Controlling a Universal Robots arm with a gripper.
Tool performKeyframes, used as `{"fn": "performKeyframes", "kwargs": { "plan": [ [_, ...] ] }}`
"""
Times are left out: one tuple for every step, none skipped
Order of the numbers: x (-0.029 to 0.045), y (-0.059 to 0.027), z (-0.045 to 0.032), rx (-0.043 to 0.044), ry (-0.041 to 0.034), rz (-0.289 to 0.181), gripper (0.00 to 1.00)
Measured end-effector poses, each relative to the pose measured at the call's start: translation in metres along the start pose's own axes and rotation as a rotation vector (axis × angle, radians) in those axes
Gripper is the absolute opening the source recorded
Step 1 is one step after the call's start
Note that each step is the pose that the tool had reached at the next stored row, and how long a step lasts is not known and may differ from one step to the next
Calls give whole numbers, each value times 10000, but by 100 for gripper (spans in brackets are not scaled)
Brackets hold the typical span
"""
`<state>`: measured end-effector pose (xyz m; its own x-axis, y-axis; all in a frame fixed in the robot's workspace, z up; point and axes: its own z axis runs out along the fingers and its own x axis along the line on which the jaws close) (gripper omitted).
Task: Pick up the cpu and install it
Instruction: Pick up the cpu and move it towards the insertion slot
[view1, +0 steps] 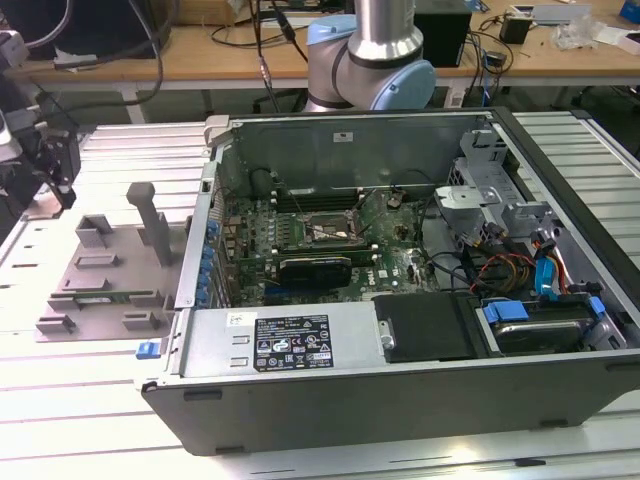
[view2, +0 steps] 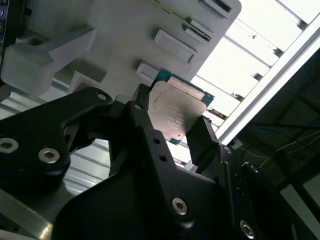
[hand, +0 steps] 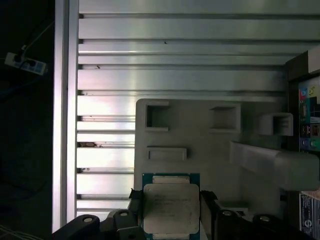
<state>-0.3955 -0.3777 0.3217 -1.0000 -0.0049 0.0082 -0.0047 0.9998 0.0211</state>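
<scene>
I have the gripper (view2: 172, 117) pinching the cpu (view2: 175, 112) by two opposite edges, over the grey fixture (view2: 125, 35). I judge it light, stiff, wafer-thin and fragile underneath, so a gentle edge hold suits it best.

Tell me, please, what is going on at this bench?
The robot arm's hand is closed on the cpu, gripping it by two opposite edges over the grey fixture plate on the slatted table. The open computer case sits to the exterior view's right of that plate, and the cpu is not yet in it.
</scene>
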Motion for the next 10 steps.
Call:
{"fn": "performKeyframes", "kwargs": {
  "plan": [
    [0, 1, -32, 6, 0, 0, 54],
    [0, 4, -69, 10, -1, 0, 54],
    [0, 5, -100, 15, -1, -1, 54],
    [1, 6, -137, 21, 0, 0, 54],
    [1, 8, -170, 26, 0, 0, 54],
    [3, 20, -356, 56, 0, 0, 54],
    [3, 24, -435, 67, 0, 0, 54],
    [4, 31, -557, 85, 0, 1, 54],
    [6, 40, -694, 114, 0, 1, 54],
    [6, 49, -802, 151, 1, 1, 54]
  ]
}}
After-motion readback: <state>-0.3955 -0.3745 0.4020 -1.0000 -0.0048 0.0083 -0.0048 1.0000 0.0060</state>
